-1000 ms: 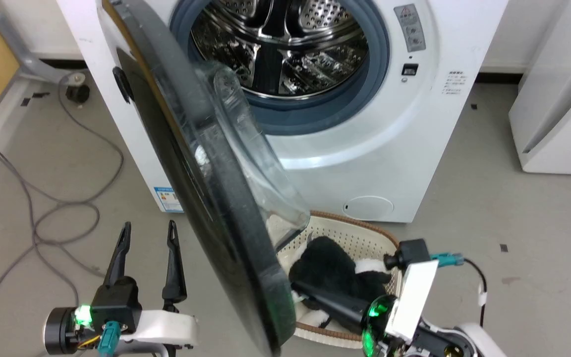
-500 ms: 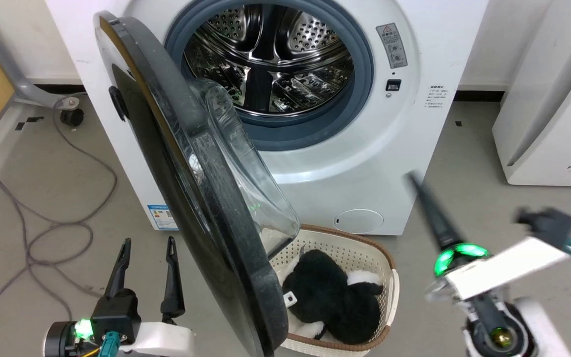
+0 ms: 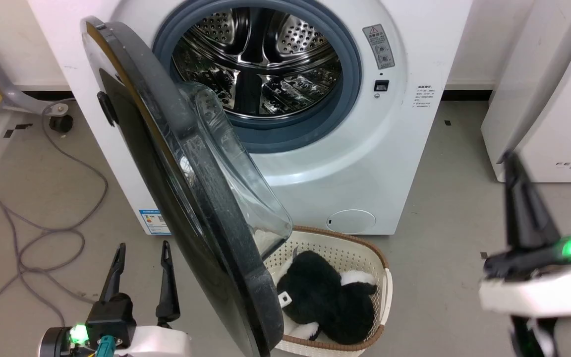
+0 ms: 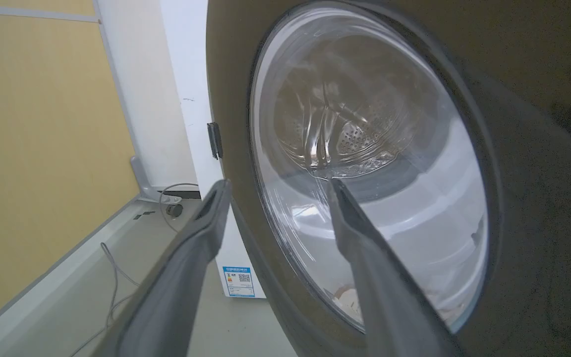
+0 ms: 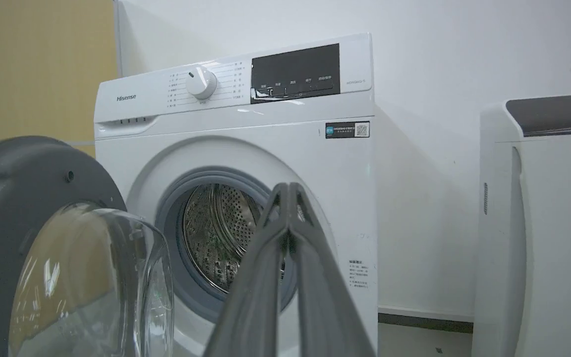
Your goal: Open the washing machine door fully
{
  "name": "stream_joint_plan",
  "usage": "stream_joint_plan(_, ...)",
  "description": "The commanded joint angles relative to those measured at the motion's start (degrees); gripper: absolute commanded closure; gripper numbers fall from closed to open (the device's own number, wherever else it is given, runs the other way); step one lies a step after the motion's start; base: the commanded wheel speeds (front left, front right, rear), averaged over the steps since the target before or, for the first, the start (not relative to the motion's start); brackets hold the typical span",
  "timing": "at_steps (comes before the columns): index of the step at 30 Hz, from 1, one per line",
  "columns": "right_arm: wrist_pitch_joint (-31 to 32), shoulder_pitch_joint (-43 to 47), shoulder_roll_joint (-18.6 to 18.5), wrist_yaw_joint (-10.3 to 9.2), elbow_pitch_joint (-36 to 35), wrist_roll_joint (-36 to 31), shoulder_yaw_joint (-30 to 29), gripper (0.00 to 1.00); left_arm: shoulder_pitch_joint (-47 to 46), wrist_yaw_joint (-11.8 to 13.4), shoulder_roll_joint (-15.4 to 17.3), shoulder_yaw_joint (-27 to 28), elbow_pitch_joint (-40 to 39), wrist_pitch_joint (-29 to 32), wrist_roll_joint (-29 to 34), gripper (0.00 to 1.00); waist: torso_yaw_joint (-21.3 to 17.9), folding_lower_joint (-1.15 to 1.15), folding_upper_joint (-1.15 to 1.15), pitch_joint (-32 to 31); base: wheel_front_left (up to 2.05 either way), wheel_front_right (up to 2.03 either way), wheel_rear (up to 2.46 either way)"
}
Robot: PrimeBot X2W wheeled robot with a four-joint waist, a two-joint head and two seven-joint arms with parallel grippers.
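The grey floor (image 3: 439, 208) carries the washing machine (image 3: 389, 163) at 12 o'clock, a cream basket (image 3: 350, 253) at 6, a grey cable (image 3: 42, 230) at 9, and a white appliance (image 3: 553, 124) at 3.

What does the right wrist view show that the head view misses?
Right wrist, not head: white round control dial, dark rectangular display panel. Head, not right wrist: white perforated basket holding a black-and-white plush toy; open left gripper. Both: big white washing machine, its round black glass-bowled door partly open, shut right gripper.
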Motion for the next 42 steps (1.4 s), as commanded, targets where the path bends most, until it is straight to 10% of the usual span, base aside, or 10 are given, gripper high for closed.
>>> stream_joint_plan(1, -0.23, 1.51, 0.33, 0.05, -0.65, -2.12, -0.14, 1.0, 0.42, -0.17, 0.2, 0.14, -0.2, -0.3, 0.11, 0.0, -0.01, 0.0, 0.0, 0.01, 0.0, 0.0, 0.0)
stream_joint_plan(6, -0.24, 5.93, 2.57, 0.05, -2.75, -14.15, -1.24, 1.0, 0.19, -0.22, 0.15, -0.07, -0.15, -0.3, 0.09, 0.0, 0.21, 0.0, 0.0, 0.02, 0.0, 0.0, 0.0)
stream_joint_plan(16, -0.24, 12.59, 5.36, 0.05, 5.86, -15.29, -2.65, 1.0, 0.33, -0.07, 0.08, -0.14, 0.12, -0.3, -0.01, 0.0, 0.62, 0.0, 0.0, -0.33, 0.0, 0.0, 0.0)
stream_joint_plan(19, -0.24, 13.12, 5.51, 0.05, 8.71, -14.58, -3.2, 0.0, 0.43, -0.13, 0.07, -0.21, 0.21, -0.3, 0.0, 0.0, 0.75, 0.0, 0.0, -0.45, 0.0, 0.0, 0.0)
stream_joint_plan(32, -0.25, 13.17, 5.57, 0.05, 10.42, -10.71, -4.68, 0.0, 0.63, 0.49, 0.01, 0.68, -1.03, -0.3, -0.35, 0.0, 1.02, 0.0, 0.0, -1.18, 0.0, 0.0, 0.0)
stream_joint_plan(34, -0.25, 13.1, 5.57, 0.05, 10.26, -10.75, -4.84, 0.0, 0.26, 0.98, 0.0, 1.44, -2.27, -0.3, -0.49, 1.0, 1.14, 0.0, 0.0, -1.25, 0.0, 0.0, 0.0)
stream_joint_plan(42, -0.25, 13.46, 5.57, 0.05, 9.79, -10.79, -4.91, 0.0, -3.89, 0.84, 0.22, 3.57, -11.18, -0.3, -0.11, 1.0, 1.59, 0.0, 0.0, -1.38, 0.0, 0.0, 0.0)
